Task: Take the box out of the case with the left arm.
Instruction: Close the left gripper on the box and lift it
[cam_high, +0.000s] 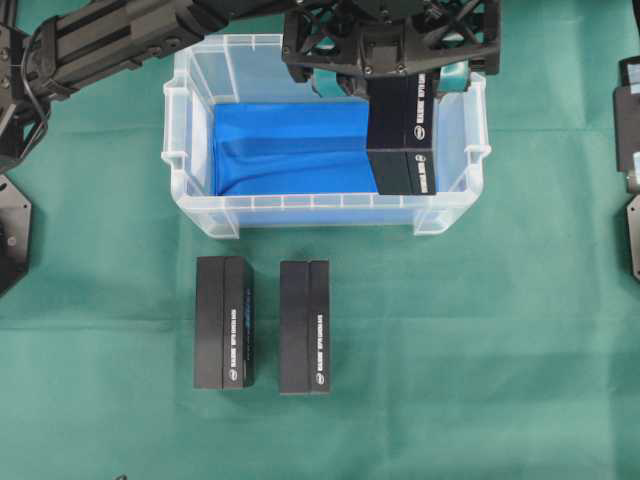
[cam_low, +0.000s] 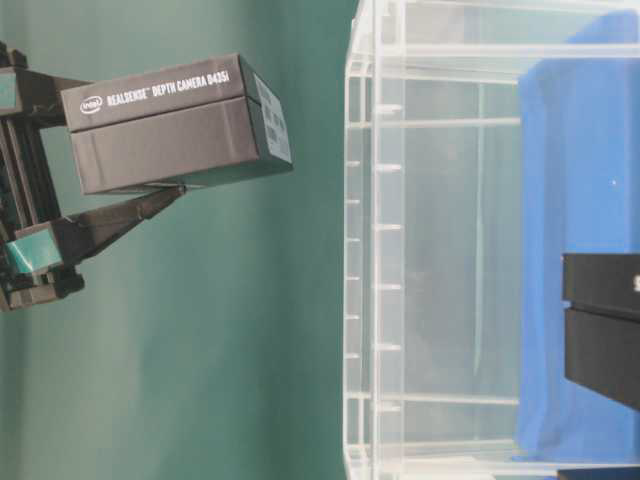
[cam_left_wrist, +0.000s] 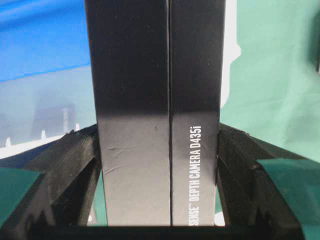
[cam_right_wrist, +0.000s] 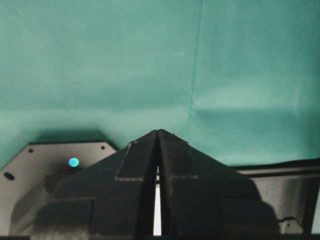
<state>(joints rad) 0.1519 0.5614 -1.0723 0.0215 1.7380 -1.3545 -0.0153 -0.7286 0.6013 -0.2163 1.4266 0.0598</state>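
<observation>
Left gripper (cam_left_wrist: 160, 220) fills the wrist view's lower edge, jaws clamped on the box (cam_left_wrist: 155, 100). Box hangs clear above the case (cam_high: 190, 130), upper right overhead. Carry it past the rim before lowering; right gripper (cam_right_wrist: 158, 150) closed, empty.

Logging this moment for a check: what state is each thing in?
left gripper: shut on the held box
held box: lifted above the case
case: open-topped, upright
two boxes: lying side by side on the cloth
right gripper: shut, empty
</observation>
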